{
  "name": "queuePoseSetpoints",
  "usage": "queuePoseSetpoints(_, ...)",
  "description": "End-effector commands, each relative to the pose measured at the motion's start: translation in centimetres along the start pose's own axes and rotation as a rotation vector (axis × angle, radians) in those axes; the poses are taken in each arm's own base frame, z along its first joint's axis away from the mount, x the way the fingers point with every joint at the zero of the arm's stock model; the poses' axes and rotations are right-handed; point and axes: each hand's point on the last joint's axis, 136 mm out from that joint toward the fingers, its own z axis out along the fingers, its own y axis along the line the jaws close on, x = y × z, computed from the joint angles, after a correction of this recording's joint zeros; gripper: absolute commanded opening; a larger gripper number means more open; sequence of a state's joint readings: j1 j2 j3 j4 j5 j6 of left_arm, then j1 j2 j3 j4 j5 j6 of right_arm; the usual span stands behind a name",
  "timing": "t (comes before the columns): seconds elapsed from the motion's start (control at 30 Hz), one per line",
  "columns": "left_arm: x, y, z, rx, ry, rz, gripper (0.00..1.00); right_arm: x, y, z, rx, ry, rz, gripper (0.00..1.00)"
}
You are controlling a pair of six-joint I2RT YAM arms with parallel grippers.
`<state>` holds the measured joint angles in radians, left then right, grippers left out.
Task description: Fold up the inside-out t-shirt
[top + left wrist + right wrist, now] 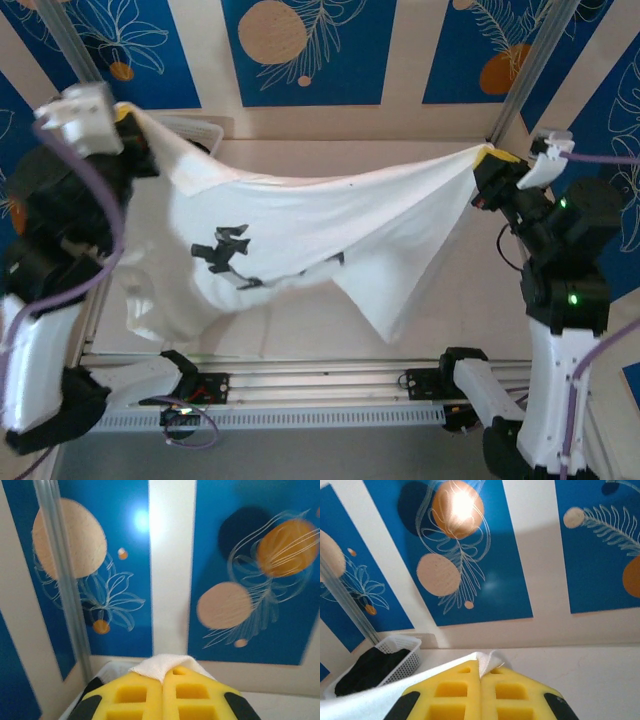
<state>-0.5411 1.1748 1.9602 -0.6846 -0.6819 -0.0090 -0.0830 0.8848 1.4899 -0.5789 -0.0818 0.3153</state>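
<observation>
From above, we see the t-shirt (330, 225) stretched in the air between the two arms. One upper corner is lifted just in front of the white basket (205, 130), the other is well to the right of the basket, and the loose lower cloth sags toward the table (450, 300). The left gripper (122, 113) and right gripper (494, 156) each have their jaws closed on an edge of the cloth. We judge that the shirt is held up and pulled wide so it opens flat before being laid down for folding.

At the left wrist, the yellow jaws press fully together with a small fold of white cloth pinched between them.

At the right wrist, the jaws are likewise shut on a pinch of the white cloth, which trails off toward the basket. Inside the basket lies a black garment (370, 667), apart from the shirt.

We count one t-shirt, two grippers, one basket and one black garment.
</observation>
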Motion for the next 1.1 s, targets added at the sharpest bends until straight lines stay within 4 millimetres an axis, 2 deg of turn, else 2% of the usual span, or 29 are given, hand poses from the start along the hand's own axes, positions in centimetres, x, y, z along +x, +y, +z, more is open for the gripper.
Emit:
queuePoseSetpoints(0.0, 2.7, -0.6, 5.4, 0.002, 0.109, -0.009, 0.00, 1.4, -3.2, 5.1, 0.060, 0.048, -0.003, 0.00)
queuePoseSetpoints(0.13, 6.2, -0.7, 12.3, 0.005, 0.205, -0.044, 0.00, 2.1, -5.2, 9.9, 0.066, 0.071, -0.014, 0.00)
queuePoseSetpoints(0.2, 7.3, -0.8, 14.3, 0.024, 0.228, -0.069, 0.00, 2.4, -6.0, 11.6, 0.070, 0.093, -0.026, 0.00)
queuePoseSetpoints(0.3, 8.1, -0.9, 15.9, 0.056, 0.236, -0.103, 0.00, 2.7, -6.9, 13.0, 0.087, 0.108, -0.049, 0.00)
queuePoseSetpoints(0.4, 7.5, -1.1, 15.6, 0.092, 0.212, -0.125, 0.00, 2.1, -6.9, 12.8, 0.087, 0.094, -0.075, 0.00)
queuePoseSetpoints(0.5, 5.8, -1.3, 13.6, 0.137, 0.158, -0.151, 0.00, 1.1, -5.9, 11.4, 0.067, 0.061, -0.100, 0.00)
queuePoseSetpoints(0.67, 1.2, -1.0, 7.5, 0.223, 0.011, -0.219, 0.00, -1.5, -3.1, 6.8, 0.033, -0.021, -0.134, 0.00)
queuePoseSetpoints(0.83, -3.7, -0.2, -1.0, 0.332, -0.175, -0.292, 0.00, -4.7, 0.6, -0.3, 0.010, -0.154, -0.181, 0.00)
queuePoseSetpoints(0.93, -6.0, 0.6, -6.0, 0.376, -0.273, -0.321, 0.00, -6.4, 2.5, -4.8, 0.007, -0.238, -0.216, 0.00)
queuePoseSetpoints(1.03, -7.8, 1.2, -10.1, 0.417, -0.358, -0.344, 0.00, -7.8, 4.2, -8.8, 0.007, -0.317, -0.245, 0.00)
queuePoseSetpoints(1.07, -8.3, 1.4, -10.8, 0.423, -0.380, -0.348, 0.00, -8.1, 4.5, -9.6, 0.008, -0.333, -0.252, 0.00)
